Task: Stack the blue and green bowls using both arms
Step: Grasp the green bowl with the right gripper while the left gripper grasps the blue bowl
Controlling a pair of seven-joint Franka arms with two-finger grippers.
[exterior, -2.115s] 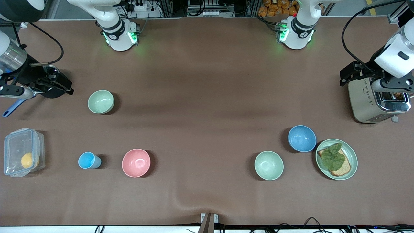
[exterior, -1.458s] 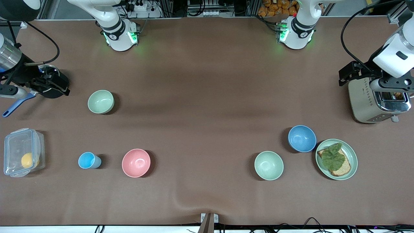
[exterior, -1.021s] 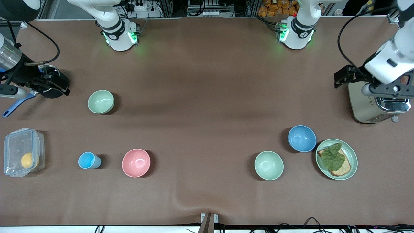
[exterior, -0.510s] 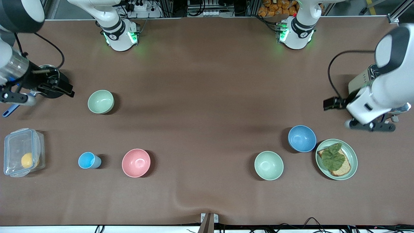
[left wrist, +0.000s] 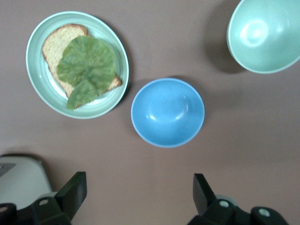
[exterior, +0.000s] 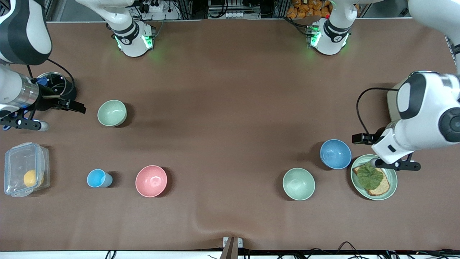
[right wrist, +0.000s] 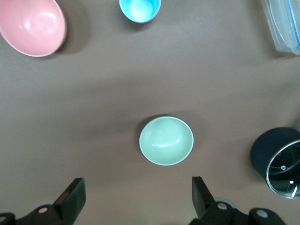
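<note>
The right hand (exterior: 22,124) hangs in the air over the right arm's end of the table (exterior: 222,108), near a dark round pot (exterior: 57,91); its fingers (right wrist: 70,197) stand wide apart and hold nothing. Toward the same end sit a clear lidded box (exterior: 24,169) with a yellow fruit inside, a small light-blue cup (exterior: 97,178), a mint-green bowl (exterior: 112,113) and a pink bowl (exterior: 151,181).

Toward the left arm's end, the green bowl (exterior: 298,183) stands upright and empty, nearer the front camera than the blue bowl (exterior: 335,154), which is also upright and empty; the two are near each other but apart. Just beside the blue bowl is a green plate (exterior: 391,185) carrying bread topped with a lettuce leaf (exterior: 370,176). The left hand (exterior: 394,164) hovers over that plate's rim, fingers (left wrist: 72,190) spread wide and empty.
</note>
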